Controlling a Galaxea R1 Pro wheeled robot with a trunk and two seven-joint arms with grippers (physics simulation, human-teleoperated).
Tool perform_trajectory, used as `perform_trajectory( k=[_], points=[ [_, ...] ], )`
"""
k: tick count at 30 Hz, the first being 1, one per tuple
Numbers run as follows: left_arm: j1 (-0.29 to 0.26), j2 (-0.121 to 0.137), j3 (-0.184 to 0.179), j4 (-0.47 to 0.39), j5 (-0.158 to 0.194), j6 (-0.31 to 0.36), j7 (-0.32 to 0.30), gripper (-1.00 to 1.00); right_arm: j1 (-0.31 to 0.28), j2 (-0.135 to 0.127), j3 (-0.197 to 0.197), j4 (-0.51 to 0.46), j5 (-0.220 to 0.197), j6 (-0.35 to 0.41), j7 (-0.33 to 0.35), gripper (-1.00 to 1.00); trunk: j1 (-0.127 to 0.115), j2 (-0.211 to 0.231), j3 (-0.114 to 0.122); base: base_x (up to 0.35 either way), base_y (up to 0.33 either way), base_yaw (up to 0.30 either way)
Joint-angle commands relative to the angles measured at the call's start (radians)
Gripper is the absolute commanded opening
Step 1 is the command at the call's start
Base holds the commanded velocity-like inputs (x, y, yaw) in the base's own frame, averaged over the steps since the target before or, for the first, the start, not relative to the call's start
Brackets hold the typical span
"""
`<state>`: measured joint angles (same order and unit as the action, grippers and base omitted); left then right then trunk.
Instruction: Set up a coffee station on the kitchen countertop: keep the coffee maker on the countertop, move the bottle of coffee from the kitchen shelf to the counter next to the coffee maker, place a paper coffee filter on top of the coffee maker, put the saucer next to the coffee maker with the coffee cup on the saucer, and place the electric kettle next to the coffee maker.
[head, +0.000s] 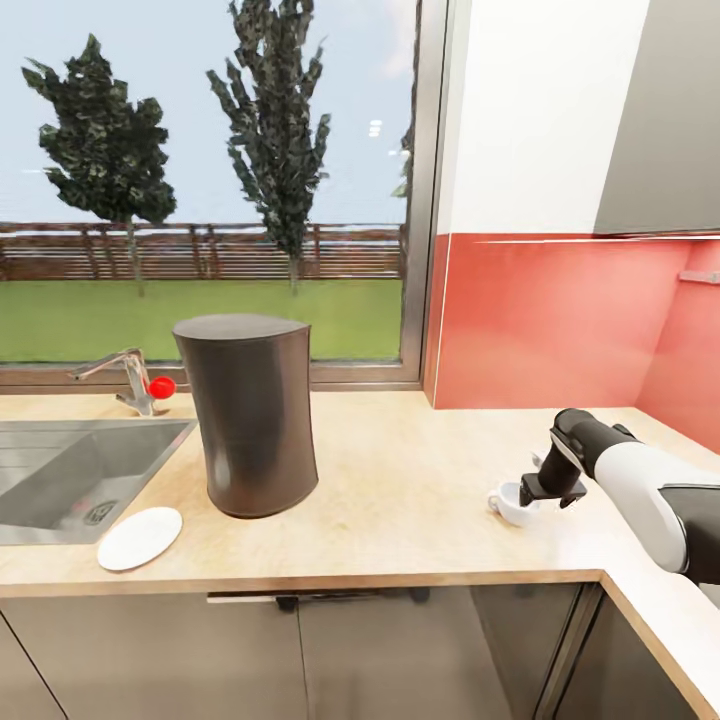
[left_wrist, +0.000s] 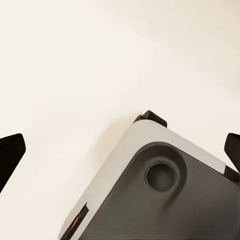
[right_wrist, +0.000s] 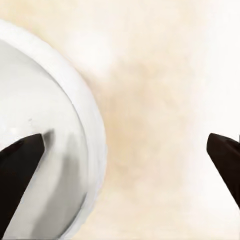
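The step in hand is the cup-and-saucer one, and it is at the pick-up stage. The right claw (head: 535, 492) sits right over the coffee cup (head: 514, 503), which stands on the light wood bench (head: 420, 470) near the corner by the red wall. In the right wrist view the claw is open: 1 dark finger (right_wrist: 20, 165) hangs over the inside of the cup (right_wrist: 45, 150) and the other finger is well outside the rim, over bare bench, so the cup's wall lies between the 2. Nothing is gripped yet.

The saucer (head: 139, 538) lies flat on the bench at the front edge, beside the steel sink (head: 80, 470) and just left of the tall dark coffee maker (head: 250, 415), which stands upright in the middle of the bench. Cup and saucer are well apart, with the coffee maker between them.

The left claw (left_wrist: 120, 150) is spread open over a pale surface, above part of the robot's own grey base (left_wrist: 165, 190); it holds nothing.

Next, I judge, the right claw needs to close on the cup's wall, lift it straight up, carry it past the front of the coffee maker without knocking it, and set it down centred on the saucer.
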<state>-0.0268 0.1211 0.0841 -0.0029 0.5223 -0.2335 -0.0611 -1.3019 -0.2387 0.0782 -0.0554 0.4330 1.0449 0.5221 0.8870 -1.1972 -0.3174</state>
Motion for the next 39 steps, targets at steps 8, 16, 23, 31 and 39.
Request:
perform_trajectory(
  k=[8,16,23,31,39],
  points=[
    [-0.001,0.002,0.008,0.001,0.001,-0.003,-0.006,1.00,0.000,0.001,0.008,-0.001,0.003,0.002,0.010,-1.00,0.000,-0.001,-0.001,0.000,0.000,0.000],
    [-0.001,0.002,0.007,0.001,0.000,-0.001,-0.006,1.00,0.000,0.006,0.008,-0.001,0.004,0.002,0.010,-1.00,0.000,-0.001,-0.001,0.000,0.000,0.000],
    [-0.001,0.002,0.006,0.001,-0.001,-0.002,-0.006,1.00,0.000,0.010,0.008,-0.001,0.004,0.002,0.010,-1.00,0.000,-0.001,-0.001,0.000,0.000,0.000],
    [-0.001,0.001,0.006,0.000,-0.001,-0.001,-0.006,1.00,0.000,0.010,0.008,-0.001,0.003,0.002,0.010,-1.00,0.000,-0.001,-0.001,0.000,0.000,0.000],
    [-0.001,0.002,0.005,0.000,-0.013,-0.001,-0.006,1.00,0.000,0.006,0.008,-0.001,0.001,0.002,0.014,-1.00,-0.023,0.041,0.018,0.000,0.000,0.000]
  ],
)
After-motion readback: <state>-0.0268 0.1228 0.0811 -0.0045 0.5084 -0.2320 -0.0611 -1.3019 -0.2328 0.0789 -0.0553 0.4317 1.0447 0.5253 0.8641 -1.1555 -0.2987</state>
